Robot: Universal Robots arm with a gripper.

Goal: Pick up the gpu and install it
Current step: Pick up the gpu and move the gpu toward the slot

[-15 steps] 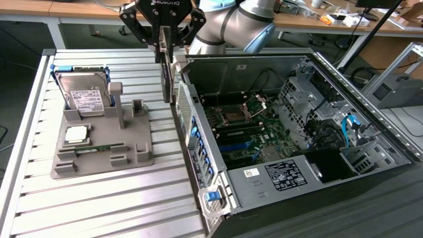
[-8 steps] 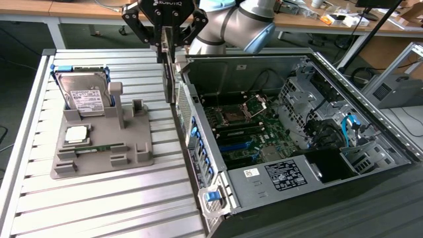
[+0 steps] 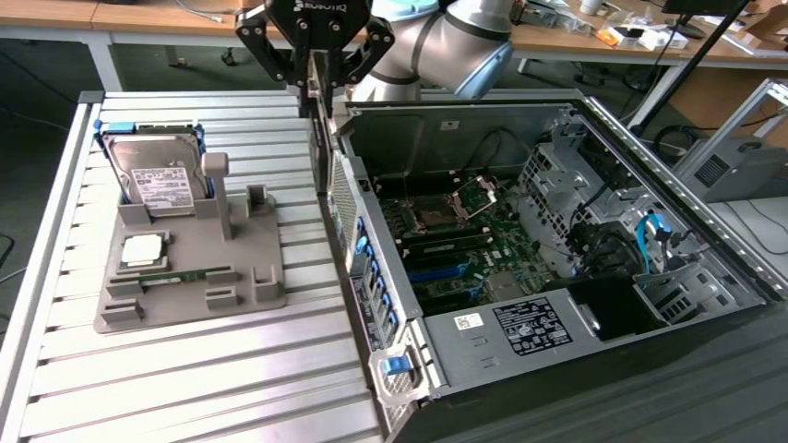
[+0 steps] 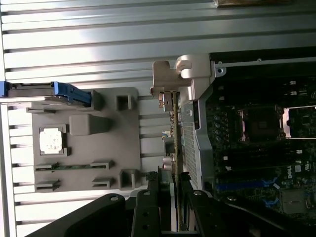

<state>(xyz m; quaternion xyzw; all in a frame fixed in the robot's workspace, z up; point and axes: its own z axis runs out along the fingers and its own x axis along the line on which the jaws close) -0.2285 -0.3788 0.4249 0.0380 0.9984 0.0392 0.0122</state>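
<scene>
Fingers (image 4: 150,200) clamp gpu (image 3: 323,138) edge-on; gripper (image 3: 317,88) points down beside case (image 3: 493,360).

gripper (image 4: 169,190) clamped on gpu (image 4: 176,143), card edge-on between both fingers; silver bracket (image 4: 165,79) at its far end; card runs along perforated case wall (image 4: 190,148), contact unclear; motherboard (image 4: 256,163) with CPU socket (image 4: 260,123) one side; grey fixture (image 4: 123,143) holding processor chip (image 4: 52,140), memory stick (image 4: 74,166), hard drive (image 4: 47,91) the other
</scene>
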